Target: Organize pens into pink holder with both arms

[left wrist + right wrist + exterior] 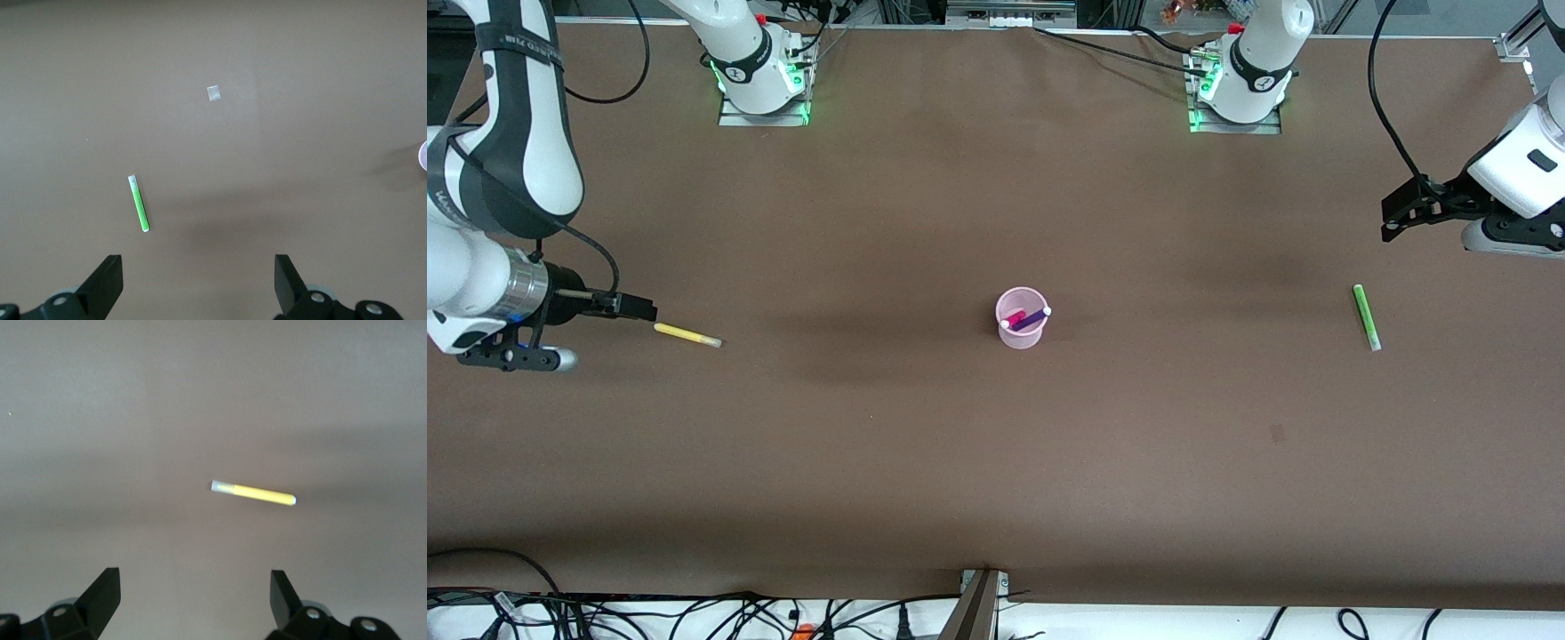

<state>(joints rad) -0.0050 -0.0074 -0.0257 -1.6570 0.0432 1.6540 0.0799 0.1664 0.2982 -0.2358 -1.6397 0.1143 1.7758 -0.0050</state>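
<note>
both jaws released, left gripper (197, 283) over green pen (1366, 316), right gripper (193, 600) over yellow pen (687, 334).

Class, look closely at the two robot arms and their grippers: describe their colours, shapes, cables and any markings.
Both arms are bulky white rounded shells with black joint bands; green lights glow at the bases. The right arm carries grey lettering, a silver wrist cuff and thin black cables. The left gripper and right gripper are black with two angular fingers.

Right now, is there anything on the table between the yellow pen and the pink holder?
No. In the front view, only bare brown table lies between the yellow pen and the pink holder.
</note>
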